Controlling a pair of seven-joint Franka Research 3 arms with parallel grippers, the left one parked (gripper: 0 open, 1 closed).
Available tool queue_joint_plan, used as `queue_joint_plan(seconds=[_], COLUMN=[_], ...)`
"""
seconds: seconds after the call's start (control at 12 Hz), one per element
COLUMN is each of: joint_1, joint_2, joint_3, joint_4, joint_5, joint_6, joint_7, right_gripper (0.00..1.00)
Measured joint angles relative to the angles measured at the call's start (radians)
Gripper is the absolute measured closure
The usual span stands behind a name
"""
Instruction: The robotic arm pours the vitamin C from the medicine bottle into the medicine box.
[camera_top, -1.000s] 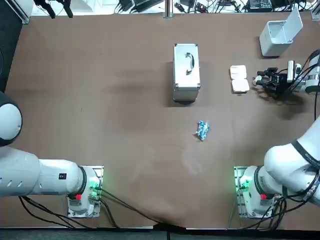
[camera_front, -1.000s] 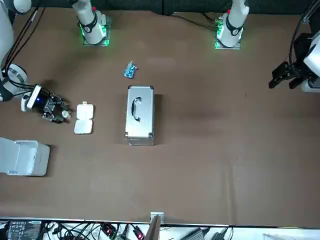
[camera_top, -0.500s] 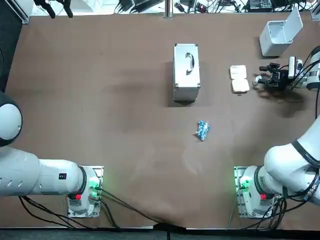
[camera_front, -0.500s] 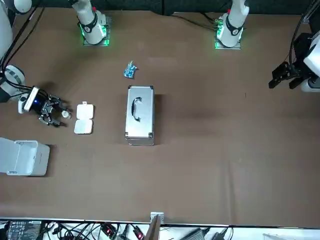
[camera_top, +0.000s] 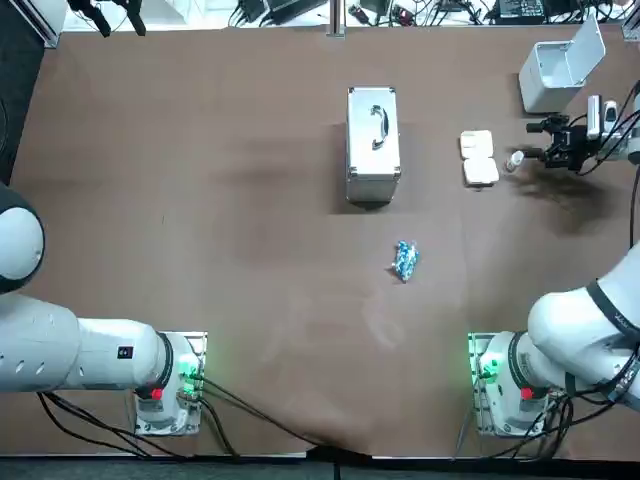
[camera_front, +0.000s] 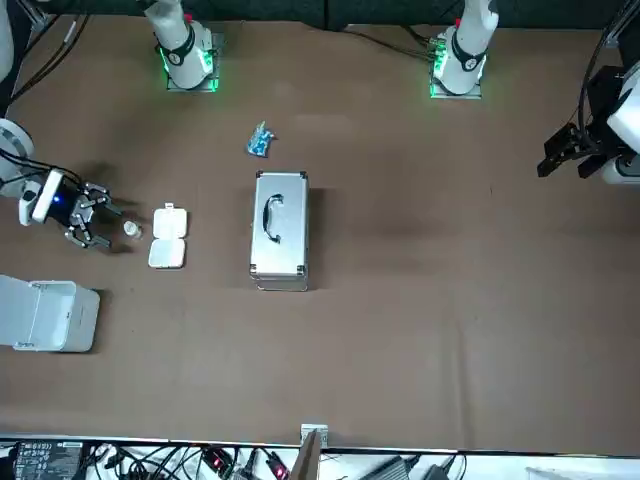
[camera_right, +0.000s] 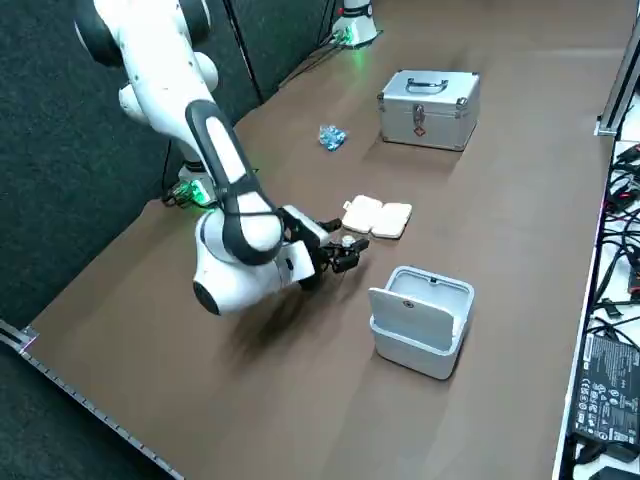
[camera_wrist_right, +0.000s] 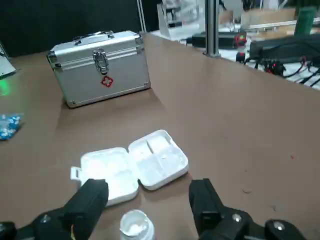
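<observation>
White cylindrical bottle (camera_wrist_right: 134, 225) upright by spread black right fingers (camera_wrist_right: 201, 201)

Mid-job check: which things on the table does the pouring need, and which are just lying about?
For the job: medicine bottle, medicine box, right gripper (open, near the bottle).
Lying about: metal first-aid case, blue packet, white lidded container.

White medicine bottle (camera_wrist_right: 134, 223) stands uncapped just beside the open medicine box (camera_wrist_right: 132, 167).
</observation>
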Motion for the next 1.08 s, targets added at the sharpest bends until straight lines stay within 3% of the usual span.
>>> queue_joint_plan(seconds=[0.17, 0.25, 0.5, 0.83, 1.08], joint_1=[0.014, 0.047, 0.128, 0.241, 0.301], joint_2=[-0.072, -0.152, -0.268, -0.364, -0.431], joint_3=[0.000, 0.000, 0.001, 0.001, 0.001], joint_4=[-0.030, -0.063, -0.095, -0.137, -0.175], joint_5=[-0.043, -0.081, -0.173, -0.271, -0.390], joint_6=[0.040, 0.101, 0.225, 0.381, 0.421], joint_7=[0.089, 0.203, 0.438, 0.714, 0.952], right_gripper=[0.00, 0.00, 0.00, 0.00, 0.00])
